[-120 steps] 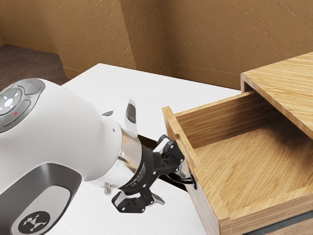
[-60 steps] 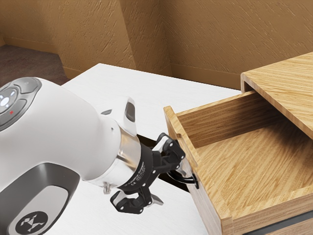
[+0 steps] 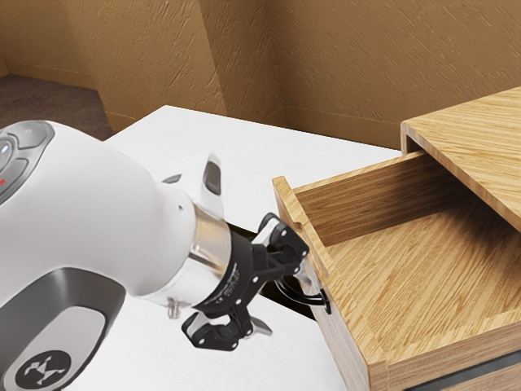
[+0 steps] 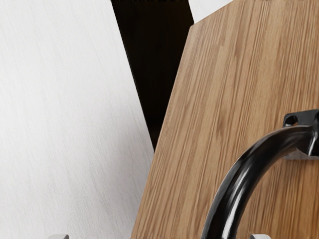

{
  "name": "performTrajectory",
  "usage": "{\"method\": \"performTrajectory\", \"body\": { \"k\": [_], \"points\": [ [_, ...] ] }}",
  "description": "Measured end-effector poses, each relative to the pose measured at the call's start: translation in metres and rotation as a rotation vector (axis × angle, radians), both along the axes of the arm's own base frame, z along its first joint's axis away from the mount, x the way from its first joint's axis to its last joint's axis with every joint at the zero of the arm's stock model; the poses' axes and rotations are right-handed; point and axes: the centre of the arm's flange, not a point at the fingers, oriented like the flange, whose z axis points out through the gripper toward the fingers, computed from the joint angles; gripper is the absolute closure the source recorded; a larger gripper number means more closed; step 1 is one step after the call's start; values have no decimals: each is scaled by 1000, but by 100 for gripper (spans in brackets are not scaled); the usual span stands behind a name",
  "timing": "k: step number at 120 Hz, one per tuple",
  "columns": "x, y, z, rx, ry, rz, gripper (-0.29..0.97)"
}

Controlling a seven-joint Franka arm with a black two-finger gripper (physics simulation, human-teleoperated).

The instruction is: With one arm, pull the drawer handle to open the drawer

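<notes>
at the front of the wooden drawer [image 3: 368,194], which stands well out from its cabinet [image 3: 472,130] over the white table [image 3: 244,147], the gripper [image 3: 282,303] sits at the black loop handle [image 3: 316,298]. its fingers are spread wide and clamp nothing. in the wrist view the pale fingertips [image 4: 58,236] show far apart, with the handle between them and nearer one. judgement: straddling the handle lets one finger bear on it along the drawer's line of travel. the opening looks largely achieved. small lettering on the black wrist collar cannot be read, and no brand is legible.
</notes>
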Motion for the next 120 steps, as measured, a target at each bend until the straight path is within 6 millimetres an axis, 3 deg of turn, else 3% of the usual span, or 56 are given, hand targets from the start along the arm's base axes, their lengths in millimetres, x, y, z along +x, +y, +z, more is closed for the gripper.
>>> {"method": "performTrajectory", "body": {
  "k": [36,51,60,68,79,85,91,96,109,120],
  "points": [
    [-5,-6,16,-4,-29,-14,23],
    [-14,-12,45,-10,-67,-25,23],
    [-27,-13,82,-19,-107,-30,23],
    [-51,-24,136,-11,-172,-51,23],
    [-121,-73,234,20,-292,-136,23],
    [-157,-108,261,21,-283,-189,22],
    [-171,-136,255,16,-199,-207,20],
    [-158,-156,234,14,-80,-220,17],
    [-94,-200,154,-1,215,-286,11],
    [-22,-210,93,-23,302,-383,8]
  ]
}}
